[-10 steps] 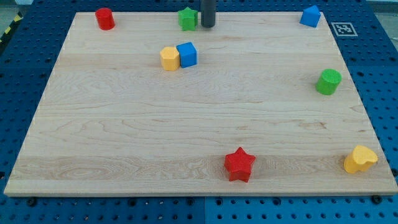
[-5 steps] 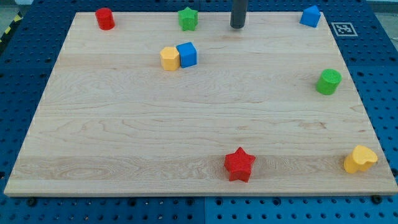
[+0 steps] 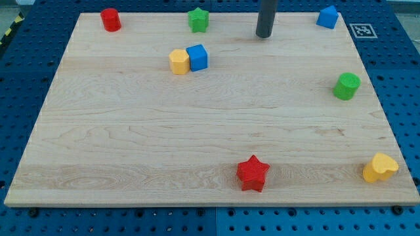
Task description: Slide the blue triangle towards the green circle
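Near edge: red star (image 3: 252, 173), yellow block (image 3: 380, 168) at right. Green circle (image 3: 346, 86) mid right. Far right corner: blue triangle (image 3: 327, 16), untouched. My tip (image 3: 264, 35) moved right from green star (image 3: 197, 19), now approaching triangle. End effector: plain rod, nothing gripped.

One camera only; it looks down at a slant from beyond the bench's (image 3: 131, 137) bottom edge, taking in all four corners.
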